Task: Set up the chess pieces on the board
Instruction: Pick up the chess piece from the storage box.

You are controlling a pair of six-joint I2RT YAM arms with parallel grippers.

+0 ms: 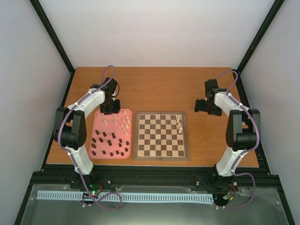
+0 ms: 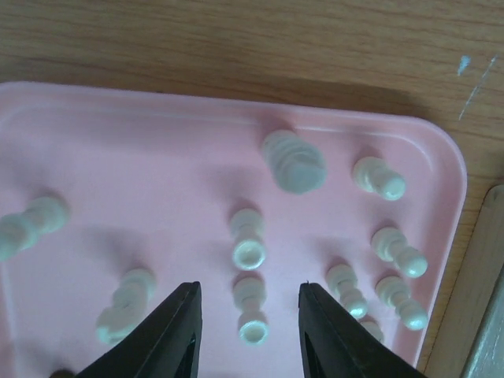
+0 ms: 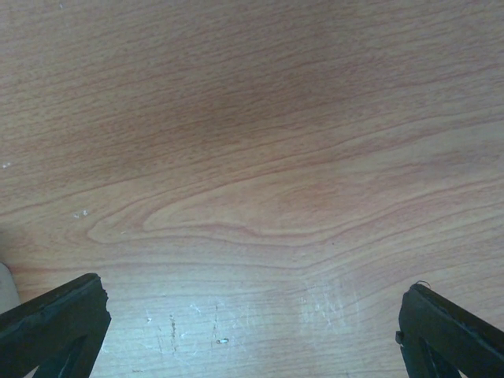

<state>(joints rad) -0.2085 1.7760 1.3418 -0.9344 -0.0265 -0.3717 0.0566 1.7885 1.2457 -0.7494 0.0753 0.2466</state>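
Observation:
The chessboard (image 1: 161, 136) lies mid-table with three cream pieces (image 1: 179, 124) near its far right edge. The pink tray (image 1: 101, 123) left of it holds cream pieces at the back and dark pieces (image 1: 108, 143) at the front. My left gripper (image 2: 249, 331) is open over the tray's far end, its fingers either side of a cream piece (image 2: 251, 310) standing on the tray; other cream pieces (image 2: 294, 161) stand around. In the top view it (image 1: 110, 110) hangs at the tray's back edge. My right gripper (image 3: 252, 323) is wide open and empty above bare table right of the board.
The tray's rim (image 2: 453, 169) and the board's edge (image 2: 488, 299) show at the right of the left wrist view. Black frame posts stand at the table's back corners. The right arm (image 1: 239, 126) stands beside the board's right edge.

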